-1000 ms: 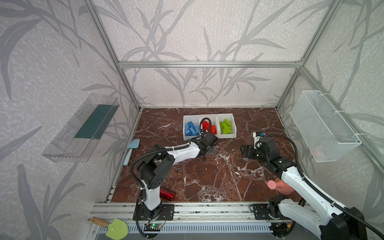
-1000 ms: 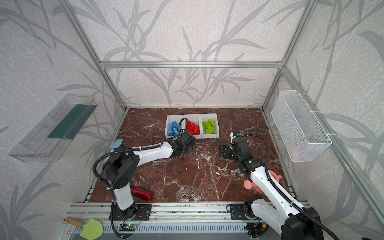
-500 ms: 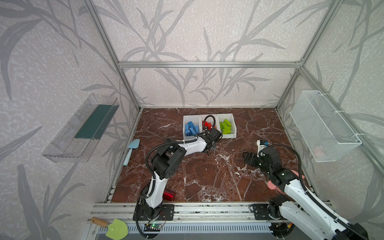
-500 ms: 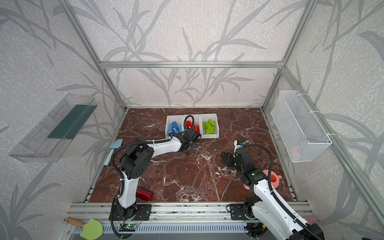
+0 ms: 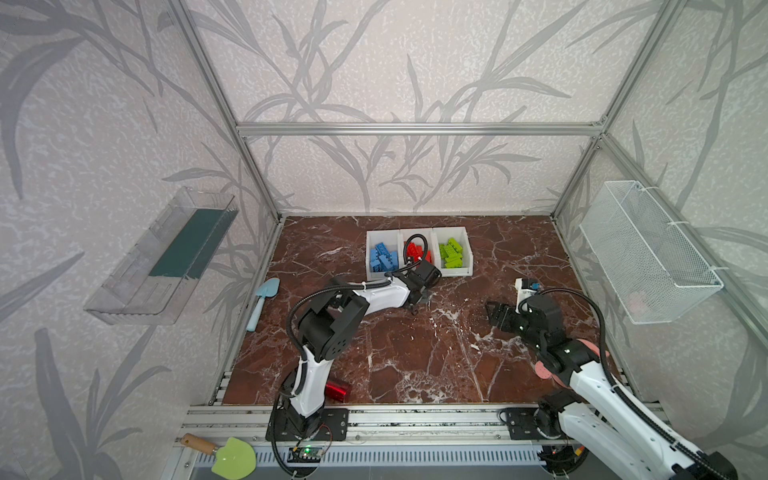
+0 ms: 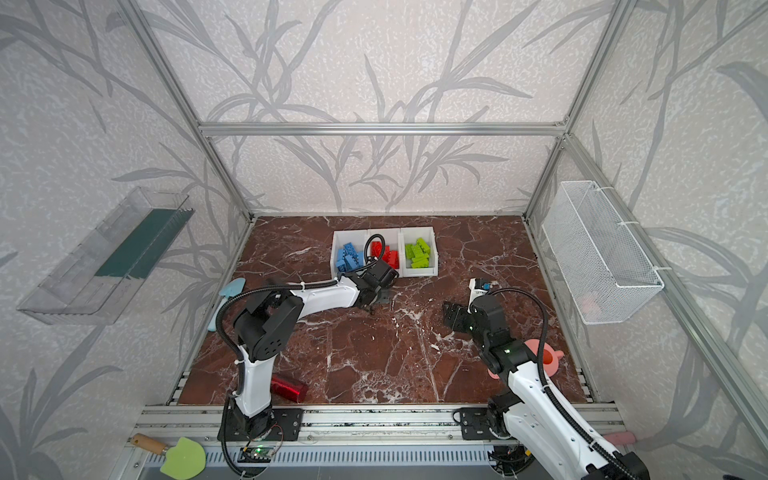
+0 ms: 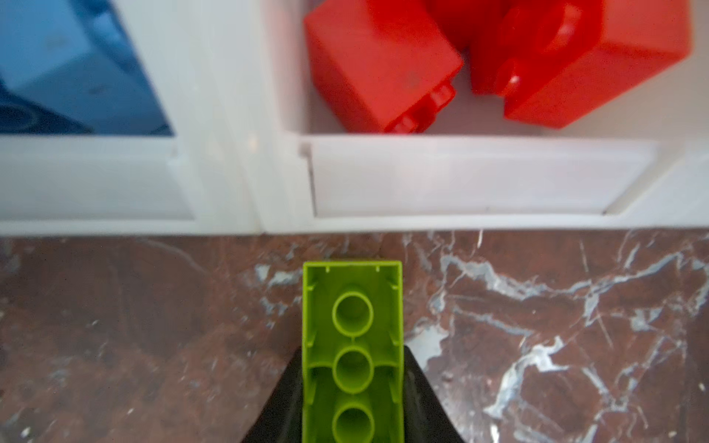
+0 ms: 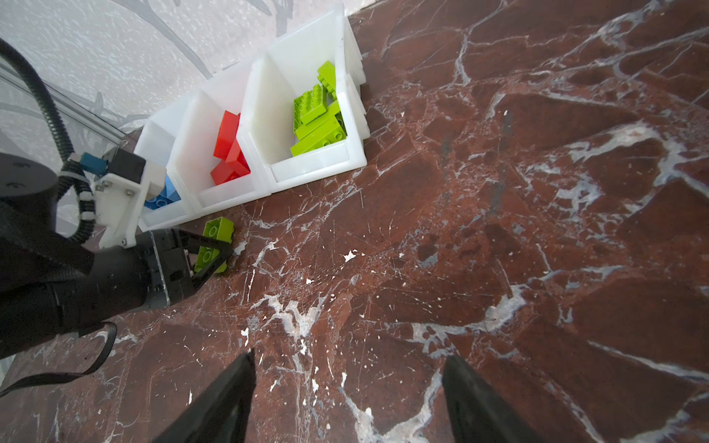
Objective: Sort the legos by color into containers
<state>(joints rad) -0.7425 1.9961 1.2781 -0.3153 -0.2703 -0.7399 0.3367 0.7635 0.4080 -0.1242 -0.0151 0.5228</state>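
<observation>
- White bins (image 5: pixel 457 272) at the back of the marble (image 5: pixel 415 365) hold blue legos (image 5: pixel 382 259), red legos (image 5: pixel 415 250) and green legos (image 5: pixel 451 254), one colour each, in both top views.
- Left gripper (image 5: pixel 415 302) now sits low just in front of the bins, closer than a second ago. What it holds is hidden here.
- Right gripper (image 5: pixel 493 314) has backed off toward its base, well apart from the bins.
- Left wrist: fingers (image 7: pixel 287 402) have just shut on a lime brick (image 7: pixel 353 337), one on each long side. Its hollow underside faces the camera, its end just short of the red bin (image 7: pixel 460 180).
- We judge the pick made; lift and carry remain.
- Right wrist: its own fingers (image 8: pixel 230 402) stand wide and empty over bare marble. The brick looks down on the marble in front of the row, so it must go along to the green bin (image 8: pixel 318 168).
- Writing: none readable, no brand or label we can make out.
</observation>
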